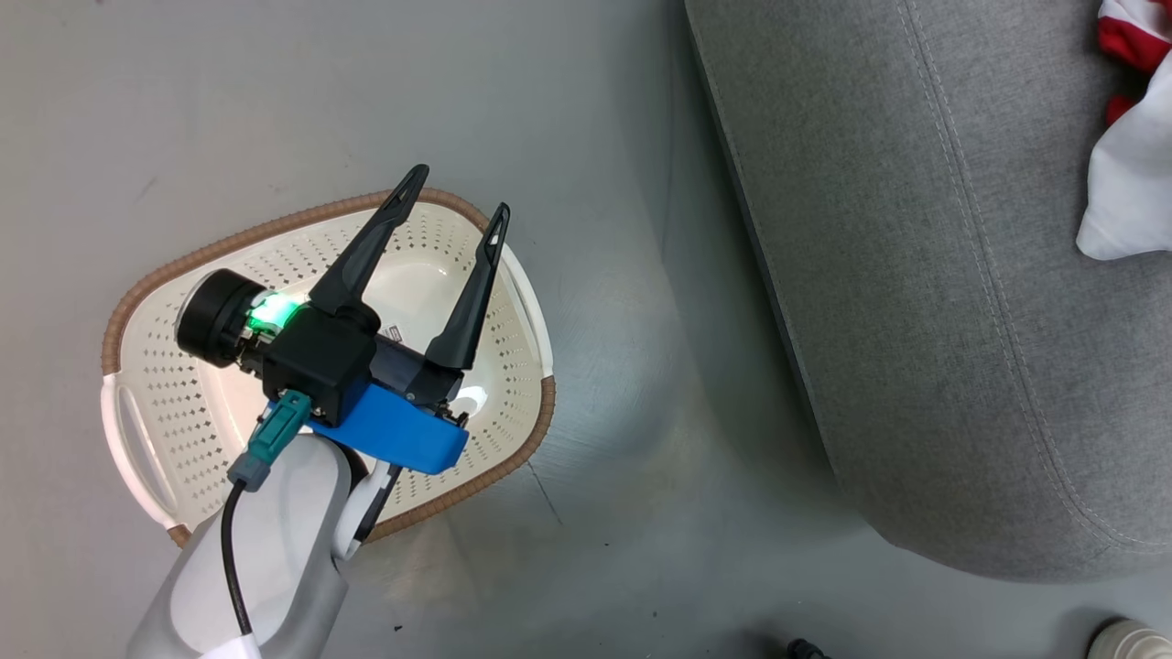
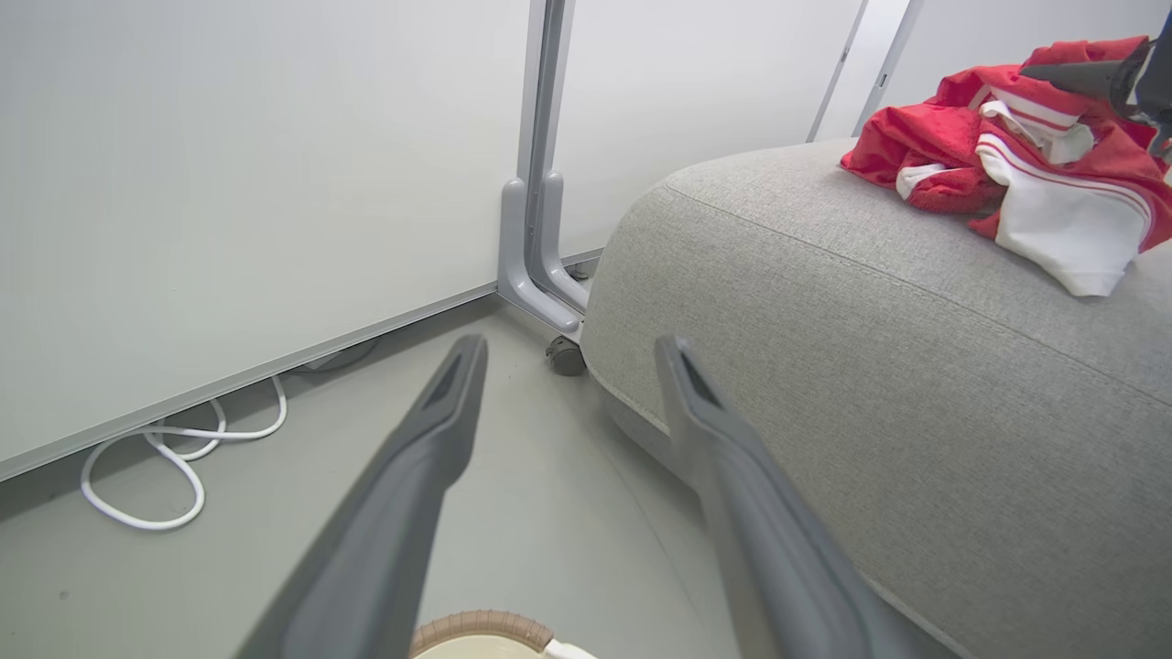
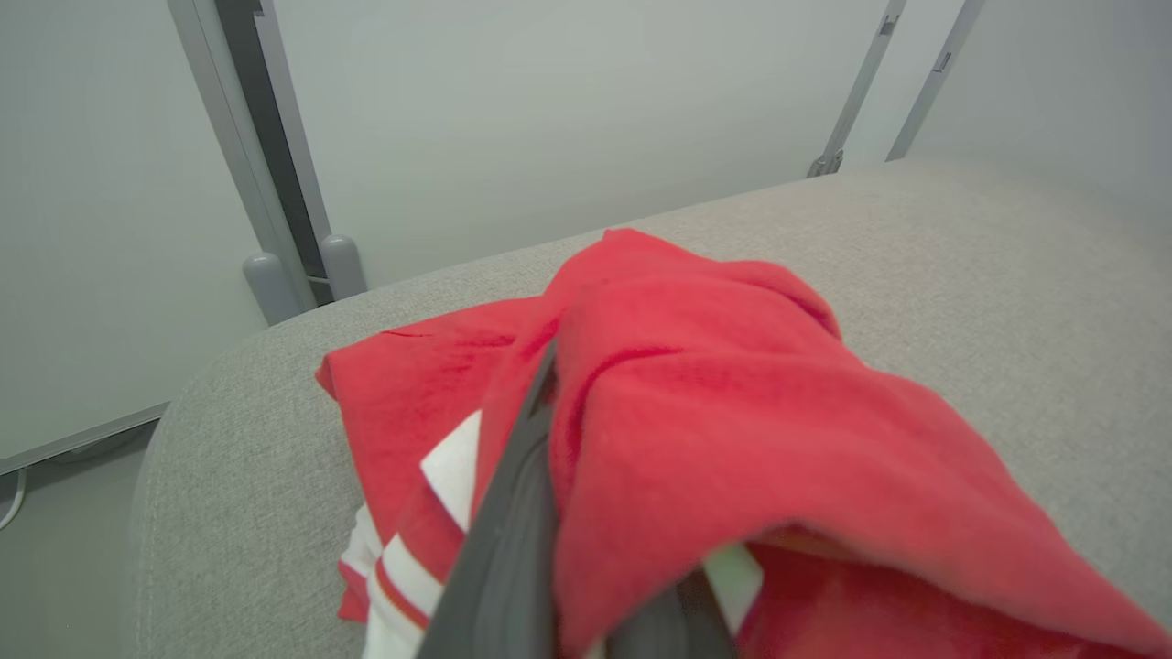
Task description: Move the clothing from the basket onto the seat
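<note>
My left claw (image 1: 461, 189) hangs over the laundry basket (image 1: 174, 403), its two long, tapered dark fingers spread in a wide V with nothing between them. A blue bracket (image 1: 394, 435) and a glowing green light (image 1: 273, 313) sit at the wrist behind them. The basket beneath is a rounded rectangle of cream plastic pierced with rows of small holes, edged by a brown woven-look rim (image 1: 275, 227) and a smooth white handle (image 1: 119, 430). Its glossy bottom is bare. It stands on a smooth grey floor (image 1: 595, 137), near the sofa but apart from it.

My right claw (image 3: 586, 430) is over the sofa seat (image 1: 916, 275), buried in a fold of soft red cloth. One dark finger (image 3: 517, 513) shows along the fold's edge, and the claw is clamped on the cloth. The clothing (image 2: 1007, 156) lies in a crumpled heap on the seat, fleecy red with white stripe trim and a large white panel. The seat is coarse grey woven upholstery with a rounded edge and a stitched seam.

Beyond it stand pale wall panels (image 2: 229, 183) and a grey post (image 2: 540, 229) on a caster (image 2: 565, 355). A white cable (image 2: 137, 513) loops on the floor.
</note>
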Controlling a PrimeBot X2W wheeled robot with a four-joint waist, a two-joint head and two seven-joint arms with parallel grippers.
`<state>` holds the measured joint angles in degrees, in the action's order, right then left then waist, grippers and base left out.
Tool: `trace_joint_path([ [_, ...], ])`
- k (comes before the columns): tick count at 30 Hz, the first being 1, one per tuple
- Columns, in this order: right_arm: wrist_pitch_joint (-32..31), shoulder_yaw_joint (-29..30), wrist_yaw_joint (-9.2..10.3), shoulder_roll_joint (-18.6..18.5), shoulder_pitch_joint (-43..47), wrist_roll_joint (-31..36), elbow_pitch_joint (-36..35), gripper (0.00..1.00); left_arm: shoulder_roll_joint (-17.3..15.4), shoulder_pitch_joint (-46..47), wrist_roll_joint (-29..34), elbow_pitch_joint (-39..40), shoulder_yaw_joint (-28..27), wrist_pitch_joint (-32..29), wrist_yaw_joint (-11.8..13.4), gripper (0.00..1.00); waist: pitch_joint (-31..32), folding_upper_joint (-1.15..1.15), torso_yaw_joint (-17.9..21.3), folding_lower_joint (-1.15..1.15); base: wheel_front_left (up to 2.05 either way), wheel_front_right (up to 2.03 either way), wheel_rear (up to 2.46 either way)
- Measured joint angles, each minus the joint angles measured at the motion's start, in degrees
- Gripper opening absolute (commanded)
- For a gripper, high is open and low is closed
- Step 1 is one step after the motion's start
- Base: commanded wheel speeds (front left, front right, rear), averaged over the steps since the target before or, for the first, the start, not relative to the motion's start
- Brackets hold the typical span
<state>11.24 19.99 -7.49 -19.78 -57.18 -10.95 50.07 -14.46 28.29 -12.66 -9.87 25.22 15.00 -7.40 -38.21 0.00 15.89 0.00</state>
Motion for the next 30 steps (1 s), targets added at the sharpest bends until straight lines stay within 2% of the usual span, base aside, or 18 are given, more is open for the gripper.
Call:
trace_joint_path([
  [1,0.1,-0.1,0.0,-0.1,0.0,-0.1,0.2,1.0,0.0,0.0,0.0,0.0,0.0,0.0,0.0,1.0,0.1,0.0,0.0,0.0,0.0,0.0,0.0],
  [11,0.8,-0.6,0.0,-0.1,-0.1,-0.7,1.3,1.0,0.3,-0.1,-0.3,-0.7,-0.3,0.0,0.0,1.0,1.4,0.0,0.1,0.0,0.0,0.0,0.0],
  [17,1.3,-1.1,0.0,-0.1,1.2,-0.5,1.5,1.0,2.0,-0.7,-0.9,-1.2,-0.3,0.0,0.0,1.0,3.8,0.0,-0.2,0.0,0.0,0.0,0.0],
  [24,0.6,-4.2,0.0,0.0,7.5,0.9,-0.4,1.0,4.8,-4.2,-3.5,-2.9,-0.9,0.0,0.0,1.0,10.6,0.0,-1.5,0.0,0.0,0.0,0.0],
  [30,-1.1,-6.8,0.0,0.2,14.2,2.3,-5.3,1.0,7.4,-9.4,-5.0,-4.0,-4.2,0.0,0.0,1.0,17.4,0.0,-2.9,0.0,0.0,0.0,0.0],
])
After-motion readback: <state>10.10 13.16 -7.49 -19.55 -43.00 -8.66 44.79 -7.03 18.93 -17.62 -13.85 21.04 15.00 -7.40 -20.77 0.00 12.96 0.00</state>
